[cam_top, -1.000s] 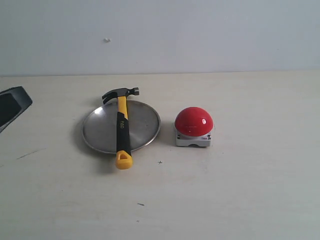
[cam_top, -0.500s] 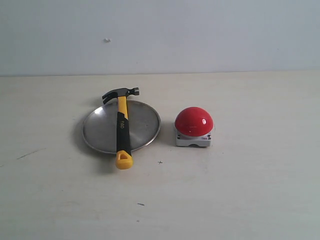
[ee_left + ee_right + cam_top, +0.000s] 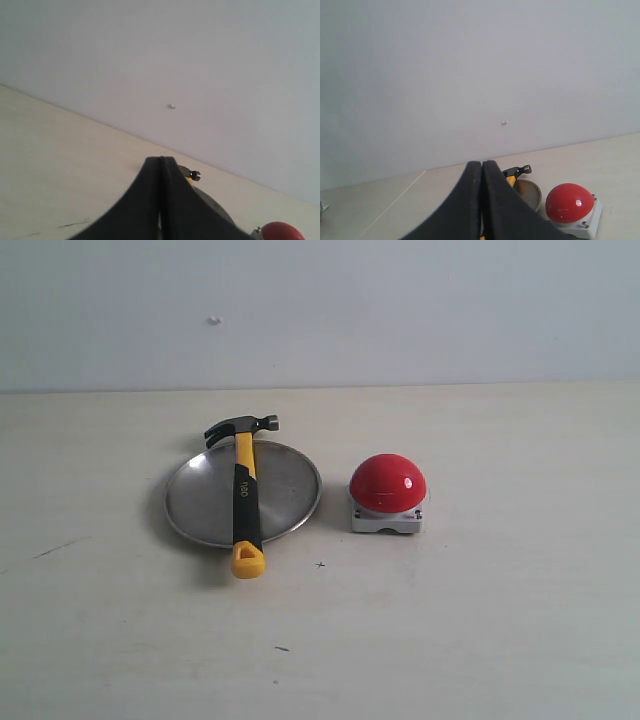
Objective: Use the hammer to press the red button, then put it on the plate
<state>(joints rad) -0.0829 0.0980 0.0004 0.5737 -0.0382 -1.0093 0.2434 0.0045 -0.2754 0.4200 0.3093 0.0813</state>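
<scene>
The hammer (image 3: 246,490) lies across the round silver plate (image 3: 285,490), its dark head past the far rim and its yellow looped tip past the near rim. To the right of the plate stands the red button (image 3: 388,483) on its grey base. Neither gripper shows in the exterior view. My left gripper (image 3: 161,161) is shut with nothing in it; past it peek the hammer head (image 3: 194,175) and the red button (image 3: 282,231). My right gripper (image 3: 482,164) is also shut and empty, with the hammer head (image 3: 520,170), the plate (image 3: 529,195) and the red button (image 3: 569,201) beyond it.
The light wooden table (image 3: 480,620) runs back to a plain pale wall (image 3: 400,310). A few small dark marks dot the tabletop near the front.
The left gripper, seen at the left edge one second ago, has drawn out of the exterior view. The hammer, plate and button have not moved.
</scene>
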